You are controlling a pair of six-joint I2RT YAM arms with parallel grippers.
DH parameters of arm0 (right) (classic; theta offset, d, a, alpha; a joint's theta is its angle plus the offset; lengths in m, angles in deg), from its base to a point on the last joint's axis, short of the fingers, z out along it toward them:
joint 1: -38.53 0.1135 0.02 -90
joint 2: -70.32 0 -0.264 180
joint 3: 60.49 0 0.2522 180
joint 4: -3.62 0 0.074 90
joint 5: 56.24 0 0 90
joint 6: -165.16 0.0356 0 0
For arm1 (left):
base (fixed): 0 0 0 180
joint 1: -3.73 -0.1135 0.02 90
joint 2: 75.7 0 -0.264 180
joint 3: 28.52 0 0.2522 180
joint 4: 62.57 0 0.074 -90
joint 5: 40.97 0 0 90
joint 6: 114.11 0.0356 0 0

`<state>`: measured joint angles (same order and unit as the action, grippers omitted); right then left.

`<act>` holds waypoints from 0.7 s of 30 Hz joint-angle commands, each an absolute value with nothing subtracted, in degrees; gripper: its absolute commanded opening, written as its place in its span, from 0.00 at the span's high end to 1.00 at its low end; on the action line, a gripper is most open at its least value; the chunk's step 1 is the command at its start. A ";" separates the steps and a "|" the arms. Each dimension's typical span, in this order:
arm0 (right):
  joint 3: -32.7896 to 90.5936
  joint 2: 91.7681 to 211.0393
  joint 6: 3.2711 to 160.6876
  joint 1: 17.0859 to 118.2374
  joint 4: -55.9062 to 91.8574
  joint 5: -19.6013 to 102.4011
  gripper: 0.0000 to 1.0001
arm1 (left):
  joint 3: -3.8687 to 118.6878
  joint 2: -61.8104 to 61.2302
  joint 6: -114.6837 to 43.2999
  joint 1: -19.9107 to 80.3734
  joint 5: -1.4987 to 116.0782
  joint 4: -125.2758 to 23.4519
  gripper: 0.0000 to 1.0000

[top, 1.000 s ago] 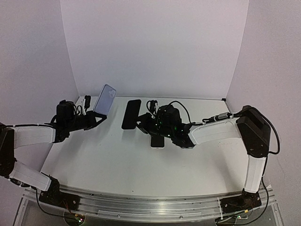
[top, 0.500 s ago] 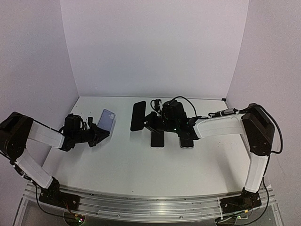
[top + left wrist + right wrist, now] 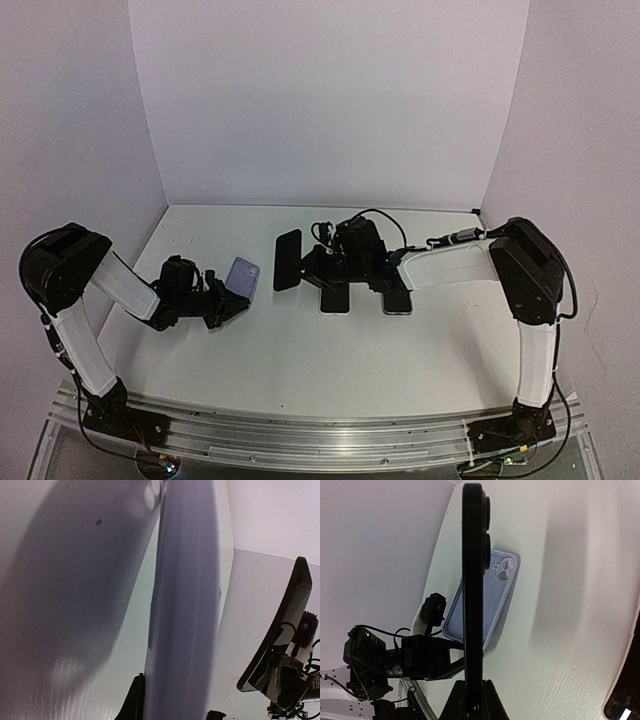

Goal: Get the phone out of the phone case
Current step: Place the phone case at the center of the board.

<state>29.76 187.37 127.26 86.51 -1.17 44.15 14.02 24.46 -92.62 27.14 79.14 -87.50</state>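
The slim black phone (image 3: 288,260), clamped on end in the right gripper (image 3: 306,272) with its long axis toward 12 o'clock, stood near but apart from the lilac rubbery phone case (image 3: 243,277), itself pinched in the left gripper (image 3: 226,300) at the phone's 8 o'clock.

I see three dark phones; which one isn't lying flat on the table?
The black phone, farthest left, held up on edge in the right gripper; the middle phone and rightmost phone lie flat.
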 commanded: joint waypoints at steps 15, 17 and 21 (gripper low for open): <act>33.18 187.42 127.40 85.42 -3.51 47.01 1.00 | 14.43 22.29 -99.41 28.86 72.13 -77.40 0.57; 33.44 187.69 127.65 85.40 -3.15 46.87 1.00 | 14.93 20.94 -99.23 28.87 72.00 -75.51 0.55; 35.78 189.95 130.83 85.45 0.12 44.45 1.00 | 16.04 18.33 -102.70 29.06 74.19 -70.30 0.54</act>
